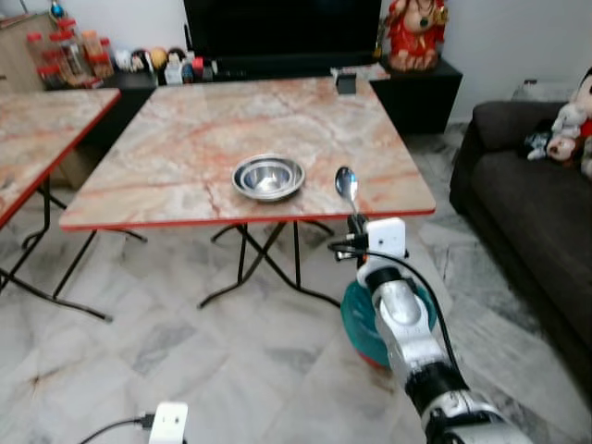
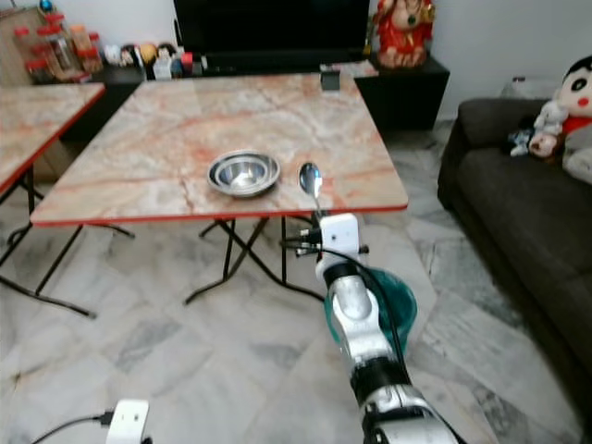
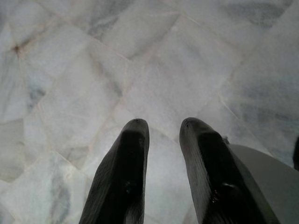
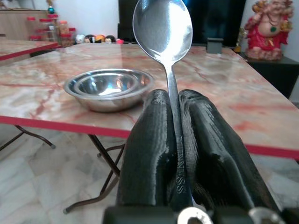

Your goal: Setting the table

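Observation:
A steel bowl [image 1: 268,176] sits near the front edge of the marble-topped table [image 1: 185,139]. My right gripper [image 1: 356,222] is shut on the handle of a metal spoon [image 1: 346,185], which stands upright with its bowl end up, just before the table's front right edge and to the right of the steel bowl. In the right wrist view the spoon [image 4: 163,28] rises between the black fingers [image 4: 149,149], with the bowl [image 4: 110,88] beyond it on the left. My left gripper [image 3: 163,128] hangs open over the floor tiles.
A second marble table [image 1: 28,139] stands at the left. A dark sofa [image 1: 527,213] with stuffed toys is at the right. A teal basin [image 1: 365,324] lies on the floor under my right arm. A TV cabinet with jars and a red figurine [image 1: 413,32] lines the back wall.

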Robot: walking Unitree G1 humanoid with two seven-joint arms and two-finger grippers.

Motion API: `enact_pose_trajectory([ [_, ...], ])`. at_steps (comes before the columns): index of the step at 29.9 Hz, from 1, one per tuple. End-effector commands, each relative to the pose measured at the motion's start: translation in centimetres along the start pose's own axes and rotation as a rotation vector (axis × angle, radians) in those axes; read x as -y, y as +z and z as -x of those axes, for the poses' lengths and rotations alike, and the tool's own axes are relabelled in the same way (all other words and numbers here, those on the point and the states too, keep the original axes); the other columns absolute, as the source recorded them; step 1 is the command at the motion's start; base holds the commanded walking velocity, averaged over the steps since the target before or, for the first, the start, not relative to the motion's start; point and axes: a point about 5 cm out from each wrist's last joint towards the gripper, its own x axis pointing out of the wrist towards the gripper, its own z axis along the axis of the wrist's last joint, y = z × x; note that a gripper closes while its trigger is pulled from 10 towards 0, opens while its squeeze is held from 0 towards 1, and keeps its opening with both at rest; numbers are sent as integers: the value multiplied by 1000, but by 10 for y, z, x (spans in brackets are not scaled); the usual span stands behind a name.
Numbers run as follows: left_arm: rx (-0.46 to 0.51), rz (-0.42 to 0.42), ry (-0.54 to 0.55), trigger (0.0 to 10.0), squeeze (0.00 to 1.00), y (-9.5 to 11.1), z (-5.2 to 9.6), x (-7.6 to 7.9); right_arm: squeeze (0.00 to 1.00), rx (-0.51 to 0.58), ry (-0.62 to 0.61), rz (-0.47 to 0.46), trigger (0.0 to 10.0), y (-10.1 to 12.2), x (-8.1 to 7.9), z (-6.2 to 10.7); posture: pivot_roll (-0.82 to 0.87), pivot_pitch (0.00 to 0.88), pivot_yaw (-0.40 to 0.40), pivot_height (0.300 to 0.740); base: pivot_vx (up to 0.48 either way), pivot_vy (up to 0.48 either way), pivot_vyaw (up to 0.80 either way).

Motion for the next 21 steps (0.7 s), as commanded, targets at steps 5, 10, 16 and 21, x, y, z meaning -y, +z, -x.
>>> enact_pose_trajectory([
  [5,-5,-4,6,10000,0,2,-1,-3,0,15,0,7,10000,7,0,-5,-13,0,25,727,423,0,0],
  [10,-8,-6,7,10000,0,1,-1,-3,0,13,-4,-8,10000,7,0,-6,-12,0,24,727,430,0,0],
  [16,-8,3,10,10000,0,2,-1,-4,0,12,9,9,10000,8,-1,-7,-5,0,16,727,445,0,-97],
  [21,-11,6,8,10000,0,1,-1,-3,0,20,7,10,10000,9,-1,-7,-4,0,15,727,458,0,0],
])
